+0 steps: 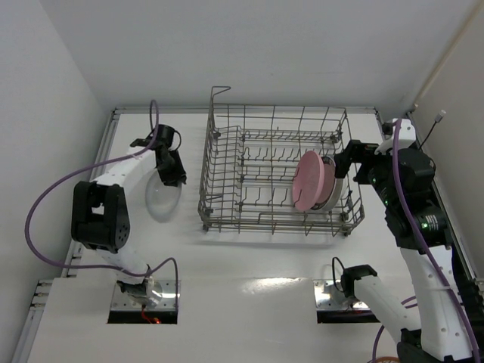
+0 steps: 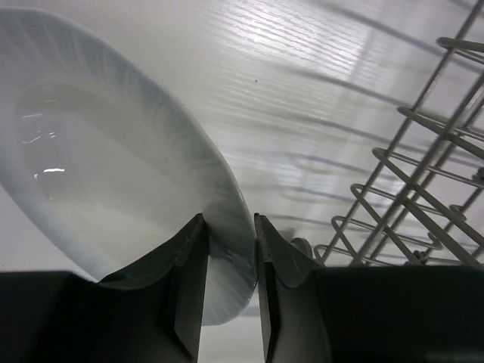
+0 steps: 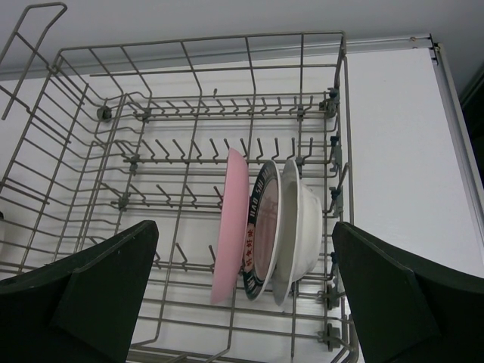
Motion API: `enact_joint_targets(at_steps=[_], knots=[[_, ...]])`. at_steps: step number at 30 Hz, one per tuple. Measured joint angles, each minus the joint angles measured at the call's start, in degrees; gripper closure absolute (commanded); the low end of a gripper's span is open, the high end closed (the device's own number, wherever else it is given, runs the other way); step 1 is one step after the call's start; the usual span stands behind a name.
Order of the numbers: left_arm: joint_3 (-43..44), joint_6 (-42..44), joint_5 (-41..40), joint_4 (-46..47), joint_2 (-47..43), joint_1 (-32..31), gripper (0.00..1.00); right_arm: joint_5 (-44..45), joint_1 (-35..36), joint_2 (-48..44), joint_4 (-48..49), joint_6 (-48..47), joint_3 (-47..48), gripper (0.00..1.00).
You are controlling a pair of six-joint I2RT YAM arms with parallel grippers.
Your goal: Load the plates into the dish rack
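The grey wire dish rack (image 1: 227, 162) stands mid-table. In its right end a pink plate (image 1: 308, 180), a teal-rimmed plate (image 3: 261, 227) and a white plate (image 3: 299, 223) stand upright side by side. A second white plate (image 1: 161, 195) is left of the rack, tilted. My left gripper (image 1: 171, 176) is shut on its rim (image 2: 231, 249), with the rack's wires (image 2: 408, 189) to the right in the left wrist view. My right gripper (image 1: 349, 168) is open and empty just right of the rack, facing the standing plates (image 3: 242, 280).
A wall corner stands behind the table. The table's raised edge strip (image 3: 454, 98) runs along the right. The rack's left tine rows (image 3: 151, 151) hold nothing. The arm bases (image 1: 144, 291) sit at the near edge.
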Motion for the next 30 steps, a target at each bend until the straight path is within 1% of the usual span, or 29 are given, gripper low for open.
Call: enact_joint_targets(at_steps=[5,12,15,25,27,30], knots=[[1.36,-0.11,1.09,-0.57,-2.69,0.0,1.0,0.02,-0.02,-0.11,-0.07,-0.04,0.0,0.0],[6.36,0.09,1.22,0.09,-8.28,0.26,1.0,0.04,-0.02,-0.13,-0.15,-0.04,0.0,0.0],[6.47,-1.14,2.49,1.27,-10.25,0.33,1.0,0.26,-0.02,-0.13,-0.17,-0.04,0.0,0.0],[7.02,-1.97,0.28,-0.42,-12.39,0.35,1.0,0.37,0.0,-0.2,-0.2,-0.04,0.0,0.0],[9.05,-2.51,-0.24,-1.7,-12.81,0.35,1.0,0.37,0.0,-0.37,-0.26,-0.04,0.0,0.0],[16.09,-3.02,-1.62,-4.11,-12.81,0.26,1.0,0.35,-0.02,-0.52,-0.42,-0.04,0.0,0.0]])
